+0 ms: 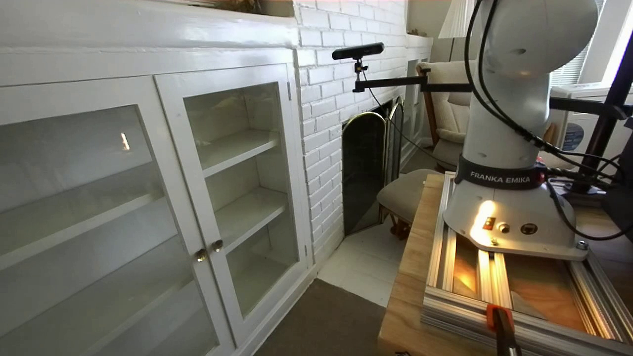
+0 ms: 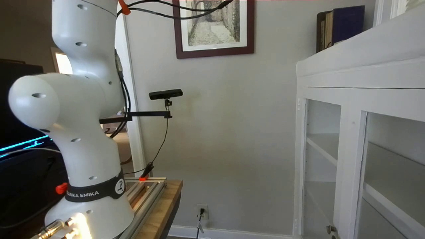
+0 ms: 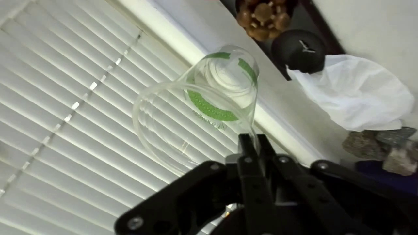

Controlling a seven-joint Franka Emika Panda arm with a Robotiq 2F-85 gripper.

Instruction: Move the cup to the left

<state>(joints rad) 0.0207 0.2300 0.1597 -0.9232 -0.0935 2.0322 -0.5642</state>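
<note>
A clear plastic cup [image 3: 212, 109] with green bands and small print shows in the wrist view, left of and above the middle of the jaws. Its wide open rim faces the camera and its base points away. My gripper [image 3: 255, 142] is shut on the cup's wall at the rim, one black finger on each side of the thin plastic. I cannot tell whether the base touches the white ledge behind it. Neither the gripper nor the cup is in the exterior views, which show only the lower arm [image 1: 514, 113], [image 2: 89, 132].
In the wrist view, white blinds [image 3: 65, 130] fill the left. A pale ledge [image 3: 281, 120] runs diagonally. At right are a wooden bead object [image 3: 263, 14], a round black clock [image 3: 297, 50], crumpled white paper [image 3: 362, 93] and several rocks [image 3: 365, 145]. White cabinets [image 1: 237, 173] stand beside the arm.
</note>
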